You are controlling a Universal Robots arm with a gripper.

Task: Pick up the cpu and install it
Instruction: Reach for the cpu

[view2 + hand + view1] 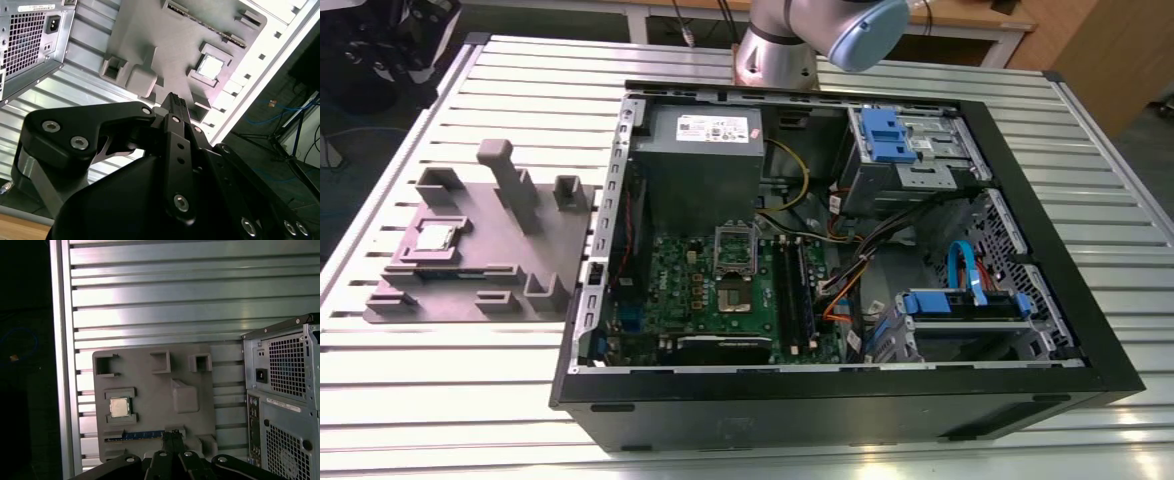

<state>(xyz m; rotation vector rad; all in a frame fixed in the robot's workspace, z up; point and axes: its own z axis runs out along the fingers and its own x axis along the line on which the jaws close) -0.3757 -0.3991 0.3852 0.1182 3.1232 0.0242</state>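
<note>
The cpu [434, 237] is a small silver square lying flat in a recess of the grey moulded tray [494, 262], at the exterior view's left on the slatted table. Both wrist views look down on it from well above: the cpu [210, 66] [119, 407] rests in its pocket of the tray [165, 35] [150, 405]. My gripper [175, 100] [172, 436] hangs high over the tray's edge, apart from the chip, its black fingers shut together on nothing. The motherboard's socket [735, 297] lies inside the open computer case [854, 390], its silver frame [736, 246] lifted.
Upright posts [500, 165] rise from the tray. A memory stick [135, 436] lies in a tray slot. The case holds a power supply [700, 130], drive bays [907, 140] and loose cables [854, 270]. The arm's base [781, 50] stands behind the case.
</note>
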